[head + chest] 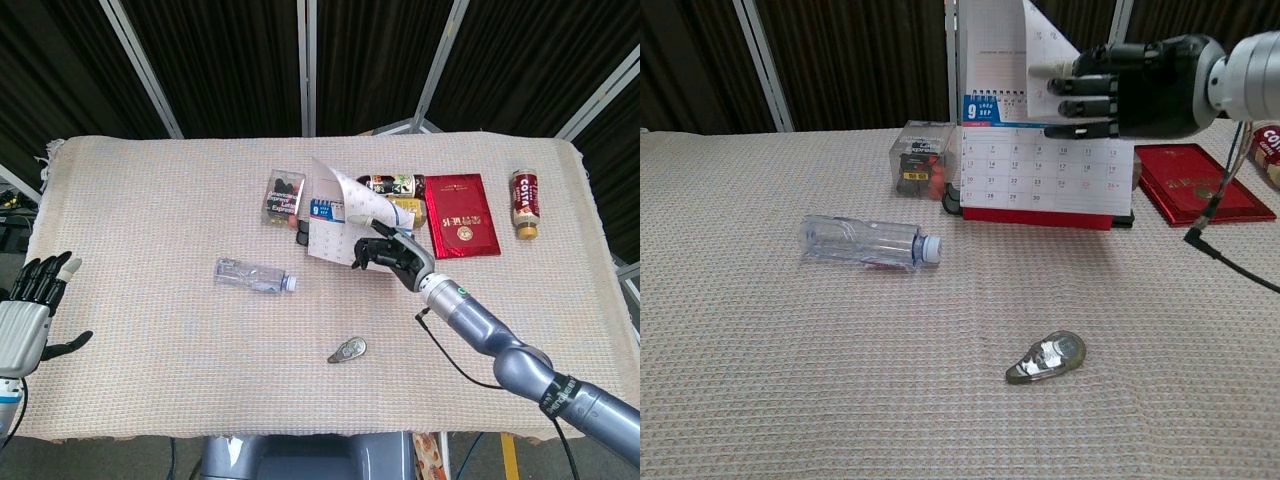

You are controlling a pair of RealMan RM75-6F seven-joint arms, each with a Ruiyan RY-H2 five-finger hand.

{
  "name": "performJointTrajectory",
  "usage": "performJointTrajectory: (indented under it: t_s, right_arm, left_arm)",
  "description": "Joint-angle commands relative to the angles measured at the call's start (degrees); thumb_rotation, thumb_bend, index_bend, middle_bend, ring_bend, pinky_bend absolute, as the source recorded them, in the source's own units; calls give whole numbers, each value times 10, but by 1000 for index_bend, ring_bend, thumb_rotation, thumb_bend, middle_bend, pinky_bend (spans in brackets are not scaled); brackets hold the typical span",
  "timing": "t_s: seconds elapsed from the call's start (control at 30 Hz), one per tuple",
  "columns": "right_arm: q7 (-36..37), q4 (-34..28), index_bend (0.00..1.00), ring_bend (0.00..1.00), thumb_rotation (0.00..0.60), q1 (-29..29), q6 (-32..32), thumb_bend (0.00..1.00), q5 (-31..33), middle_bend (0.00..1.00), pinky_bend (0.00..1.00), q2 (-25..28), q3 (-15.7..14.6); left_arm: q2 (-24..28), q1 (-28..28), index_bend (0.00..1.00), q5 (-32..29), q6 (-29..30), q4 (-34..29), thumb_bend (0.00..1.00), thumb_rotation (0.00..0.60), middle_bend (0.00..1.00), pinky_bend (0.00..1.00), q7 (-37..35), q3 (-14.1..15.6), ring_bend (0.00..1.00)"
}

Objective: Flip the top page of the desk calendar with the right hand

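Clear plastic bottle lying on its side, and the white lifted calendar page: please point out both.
clear plastic bottle [862, 241], chest view, middle of its body
white lifted calendar page [995, 45], chest view, its raised blank back

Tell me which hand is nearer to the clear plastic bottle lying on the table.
The right hand. It is up at the desk calendar, lifting the top page, just to the right of the clear plastic bottle. The left hand hangs at the table's far left edge, well away from the bottle.

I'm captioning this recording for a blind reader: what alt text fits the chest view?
The right hand lifts the top page of a desk calendar upright, exposing the page beneath. On the woven cloth in front lie a clear plastic bottle and a small tape dispenser.
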Motion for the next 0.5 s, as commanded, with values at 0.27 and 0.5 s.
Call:
performJointTrajectory:
  t_s: [0.27, 0.5]
  right_arm:
    - [-131, -80, 288, 205, 600, -11, 170, 584, 18, 342, 138, 86, -16]
    - [-252, -9, 184, 28, 600, 46, 228, 436, 50, 174, 18, 70, -86]
  left_arm:
    - [-1, -2, 0, 1, -5, -4, 36, 600, 0, 0, 4, 1, 0]
    - [-2, -4, 0, -3, -8, -2, 37, 600, 0, 0, 7, 1, 0]
